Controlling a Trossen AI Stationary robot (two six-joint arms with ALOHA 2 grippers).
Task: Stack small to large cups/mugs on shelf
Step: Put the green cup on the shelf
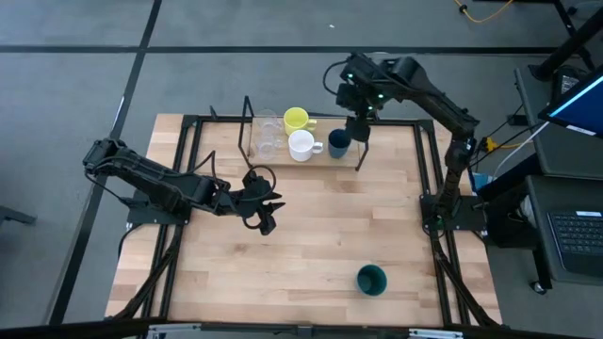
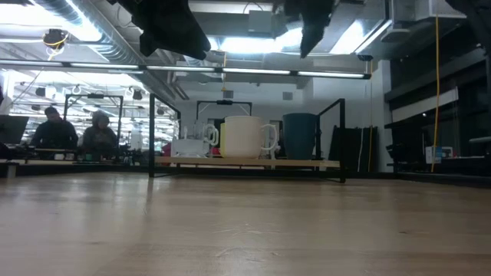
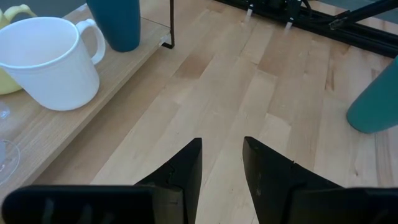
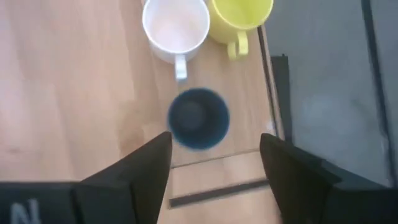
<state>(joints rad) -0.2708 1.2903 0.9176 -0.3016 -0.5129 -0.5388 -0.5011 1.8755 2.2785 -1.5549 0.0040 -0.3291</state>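
Note:
The shelf [image 1: 325, 160] lies along the table's far side, a black wire frame upright at each end. On its board stand the clear glass cups [image 1: 267, 137], the yellow mug [image 1: 298, 120], the white mug [image 1: 301, 146] and the dark blue cup [image 1: 338, 143]. The dark green cup [image 1: 371, 279] stands alone near the table's near edge. My right gripper [image 1: 360, 128] hangs open above the shelf's right end; in its wrist view the dark blue cup [image 4: 198, 118] sits below its spread fingers, untouched. My left gripper [image 1: 266, 202] is open over the table's middle, pointing right.
The shelf's right wire frame [image 1: 363, 151] stands close beside my right gripper. In the left wrist view the dark green cup [image 3: 376, 99] is at the right edge and the white mug [image 3: 46, 59] off to one side. Bare wood lies between the shelf and the green cup. People sit far behind the table [image 2: 77, 134].

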